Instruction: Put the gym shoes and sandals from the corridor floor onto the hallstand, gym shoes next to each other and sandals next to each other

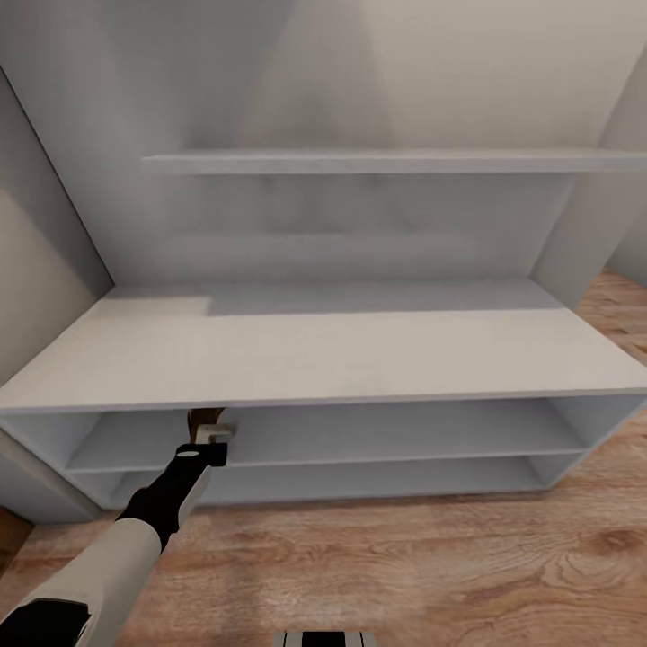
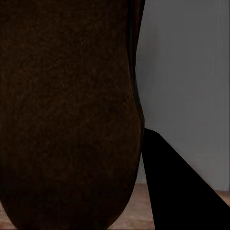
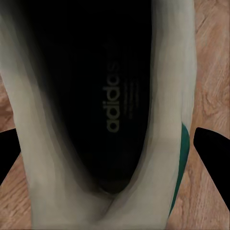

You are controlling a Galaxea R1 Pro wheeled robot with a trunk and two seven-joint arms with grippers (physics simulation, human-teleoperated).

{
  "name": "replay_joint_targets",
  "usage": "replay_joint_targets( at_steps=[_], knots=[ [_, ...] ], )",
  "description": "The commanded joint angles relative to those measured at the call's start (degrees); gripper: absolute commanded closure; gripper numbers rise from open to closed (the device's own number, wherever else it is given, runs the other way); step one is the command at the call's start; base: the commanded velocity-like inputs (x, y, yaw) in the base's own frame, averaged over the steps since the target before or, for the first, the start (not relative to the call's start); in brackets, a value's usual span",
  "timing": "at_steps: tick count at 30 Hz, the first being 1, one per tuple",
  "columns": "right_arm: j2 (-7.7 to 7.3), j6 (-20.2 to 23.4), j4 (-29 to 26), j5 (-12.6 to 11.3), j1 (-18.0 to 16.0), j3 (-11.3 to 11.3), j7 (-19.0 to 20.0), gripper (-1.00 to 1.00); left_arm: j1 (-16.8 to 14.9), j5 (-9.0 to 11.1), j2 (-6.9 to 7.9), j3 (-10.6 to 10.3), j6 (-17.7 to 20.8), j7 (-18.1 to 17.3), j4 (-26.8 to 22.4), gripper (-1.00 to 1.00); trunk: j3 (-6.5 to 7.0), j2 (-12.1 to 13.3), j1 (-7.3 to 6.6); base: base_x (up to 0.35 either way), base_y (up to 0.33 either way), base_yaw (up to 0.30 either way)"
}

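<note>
Sneaker leather crowds my right wrist camera: a gym shoe (image 3: 110, 120) sits between the two dark fingertips (image 3: 213, 153), its black insole facing me, floor (image 3: 211, 52) beyond; whether the jaws actually pinch it I cannot tell. My left gripper (image 1: 214, 429) reaches under the bench top of the hallstand (image 1: 341, 346), jaws clenched on a brown sandal (image 2: 67, 115) over the upper low shelf.

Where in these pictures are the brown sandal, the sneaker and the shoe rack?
sandal (image 2: 67, 120), left wrist view, on its dark brown sole.
gym shoe (image 3: 100, 96), right wrist view, on its dark insole.
hallstand (image 1: 359, 346), head view, on its bench top.
</note>
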Motion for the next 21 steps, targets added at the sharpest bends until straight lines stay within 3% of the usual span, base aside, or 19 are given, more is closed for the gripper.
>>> replay_joint_targets(
  at_steps=[1, 6, 13, 21],
  knots=[
    [-0.02, -0.2, 0.0, -0.6, 0.0, 0.2, 0.0, 1.00, 0.0, 0.4, 0.09, -0.5, 0.3, 0.4, -0.1, 1.00, -0.05, 0.0, 0.01, 0.173, 0.149, 0.000],
    [-0.02, -0.2, 0.0, -0.6, 0.0, 0.2, 0.0, 1.00, 0.0, 0.4, 0.26, -0.5, 0.3, 0.4, -0.1, 1.00, -0.05, 0.0, 0.01, 0.179, 0.153, 0.000],
    [-0.02, -0.2, 0.0, -0.6, 0.0, 0.2, 0.0, 1.00, 0.0, 0.4, 0.17, -0.5, 0.3, 0.4, -0.1, 1.00, -0.05, 0.0, 0.01, 0.036, 0.013, 0.000],
    [-0.02, -0.2, 0.0, -0.6, 0.0, 0.2, 0.0, 1.00, 0.1, 0.4, 0.11, -0.5, 0.2, 0.4, -0.1, 1.00, -0.05, 0.0, 0.01, 0.178, 0.044, 0.000]
  ],
)
